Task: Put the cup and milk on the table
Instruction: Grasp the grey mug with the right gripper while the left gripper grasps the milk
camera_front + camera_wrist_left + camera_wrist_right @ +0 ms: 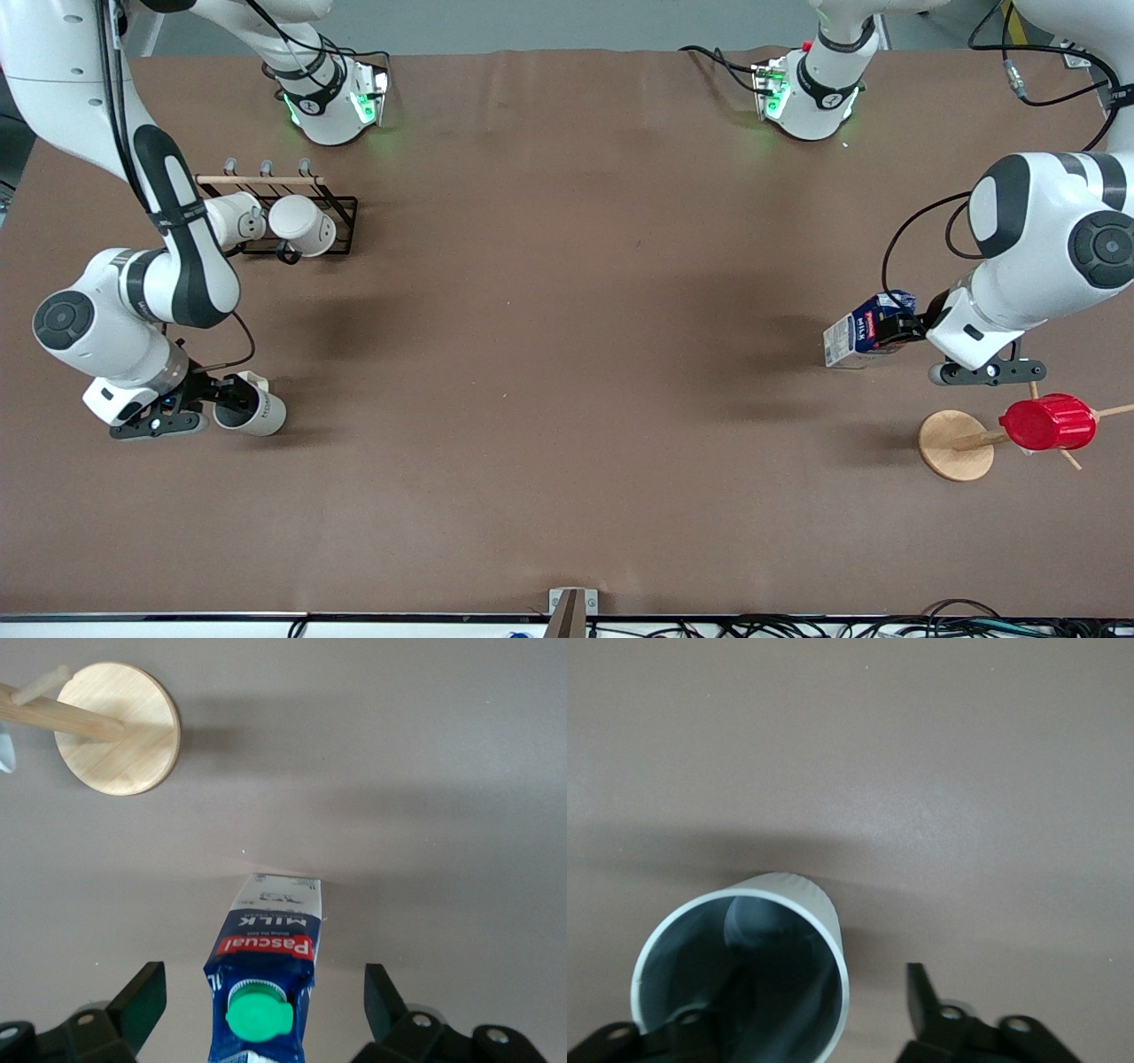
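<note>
I saw the left claw [264, 1010] spread wide around the boxy milk carton [866, 338] on the matte tabletop [567, 354]. Right claw [205, 403] straddled the round cup [252, 406] wall; grip unclear.

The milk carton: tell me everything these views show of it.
The milk carton is small, dark blue above and white toward its base, with a red label, "MILK" print and a round green cap; it looks like coated card. It sits on the brown table toward the left arm's end, farther from the front camera than the wooden stand's round base. The left gripper is around it with jaws wide, both fingers clear of its sides. It stands upright.
</note>
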### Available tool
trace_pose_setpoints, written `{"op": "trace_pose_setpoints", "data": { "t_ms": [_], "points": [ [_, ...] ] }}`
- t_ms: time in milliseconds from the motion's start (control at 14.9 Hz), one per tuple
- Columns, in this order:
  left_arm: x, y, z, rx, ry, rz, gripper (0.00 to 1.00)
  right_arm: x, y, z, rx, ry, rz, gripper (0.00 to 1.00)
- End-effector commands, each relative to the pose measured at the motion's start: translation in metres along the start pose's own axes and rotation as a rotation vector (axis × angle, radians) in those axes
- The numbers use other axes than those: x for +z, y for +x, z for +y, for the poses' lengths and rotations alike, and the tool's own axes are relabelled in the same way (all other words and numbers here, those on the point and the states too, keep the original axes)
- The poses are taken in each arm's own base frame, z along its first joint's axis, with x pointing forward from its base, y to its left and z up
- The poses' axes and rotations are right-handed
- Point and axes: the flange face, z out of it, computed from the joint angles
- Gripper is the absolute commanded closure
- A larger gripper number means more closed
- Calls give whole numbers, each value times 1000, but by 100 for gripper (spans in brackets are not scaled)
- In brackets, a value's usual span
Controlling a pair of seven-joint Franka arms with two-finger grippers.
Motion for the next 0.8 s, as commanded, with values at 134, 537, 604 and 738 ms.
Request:
{"op": "trace_pose_setpoints", "data": {
  "t_ms": [134,537,604,738],
  "points": [
    [17,-15,1,16,2,5,1,10,0,1,14,4,21,85],
    [31,-23,1,30,4,-25,3,-4,5,-7,58,32,9,100],
    [34,-25,1,33,4,-31,4,-24,11,-15,98,45,-14,100],
    [38,-26,1,35,5,-39,13,-71,31,-55,198,93,-87,100]
  ]
}}
